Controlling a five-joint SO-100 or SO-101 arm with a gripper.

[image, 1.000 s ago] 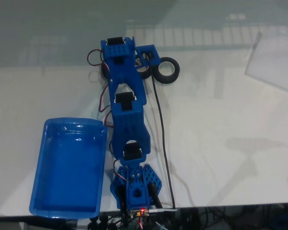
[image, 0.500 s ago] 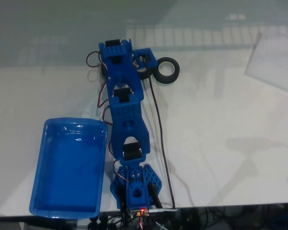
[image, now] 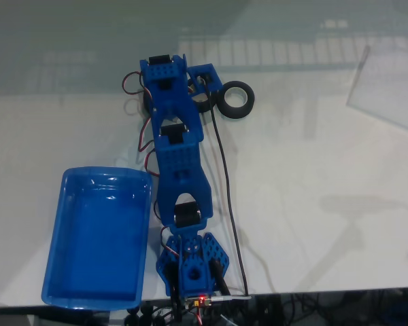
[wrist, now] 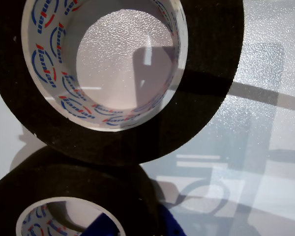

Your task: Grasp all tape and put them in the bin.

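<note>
Tape rolls fill your wrist view. One black roll (wrist: 206, 88) lies flat on the shiny white table (wrist: 265, 147), and you can see blue and red marks inside its pale core. A second roll (wrist: 64, 191) sits at the bottom edge, touching the first one. A small blue tip of the gripper (wrist: 105, 227) pokes up at that second roll's core. You cannot tell if the jaws are open or closed.

In the fixed view, look near the bottom first. The arm's base (image: 190, 268) stands at the near edge of the table, with a tiny red light below it. The blue bin (image: 68, 272) lies just left of the base. No tape is in it.

Farther up, the arm (image: 180, 156) stretches away from you. A black cable (image: 228, 204) runs along its right side. At the far end, one roll (image: 234, 100) lies just right of the gripper head. Dark bits of roll peek out from under the arm there.
</note>
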